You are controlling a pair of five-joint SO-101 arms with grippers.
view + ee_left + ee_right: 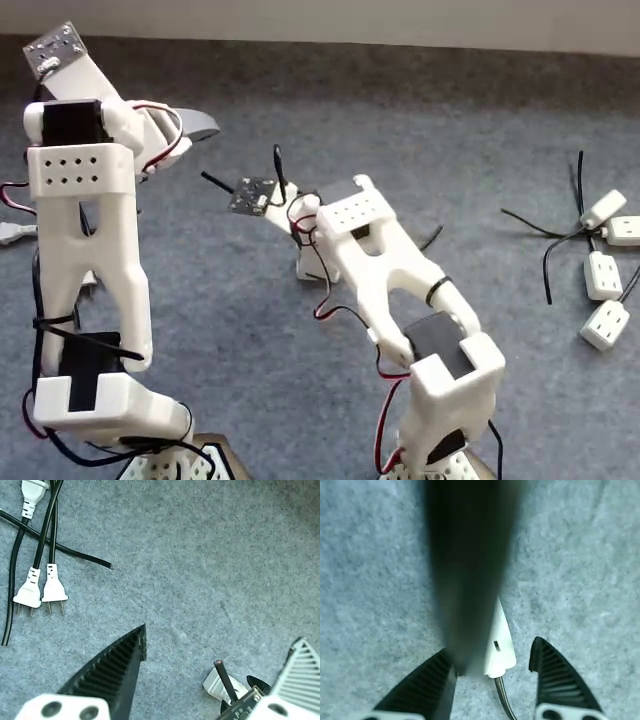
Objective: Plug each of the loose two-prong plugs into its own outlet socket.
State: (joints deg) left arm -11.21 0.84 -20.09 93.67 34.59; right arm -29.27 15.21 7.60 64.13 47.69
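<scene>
Two arms work the grey tabletop [480, 130]. Nearest us, the right tool [491, 647] is down at the surface mid-tabletop, part open. A white outlet socket sits between its fingers [555, 680], against one and clear of the other, so we don't call it gripped. A dark blurred cable [470, 555] stands up from it. The left tool [220, 635] hangs higher, spread wide, holding nothing. Beyond it we see three loose plugs [54, 585] lying flat on crossed black leads [52, 540], two side by side and one apart. The other outlet sockets [602, 275] are clustered at the right of the high view, well apart from both tools.
</scene>
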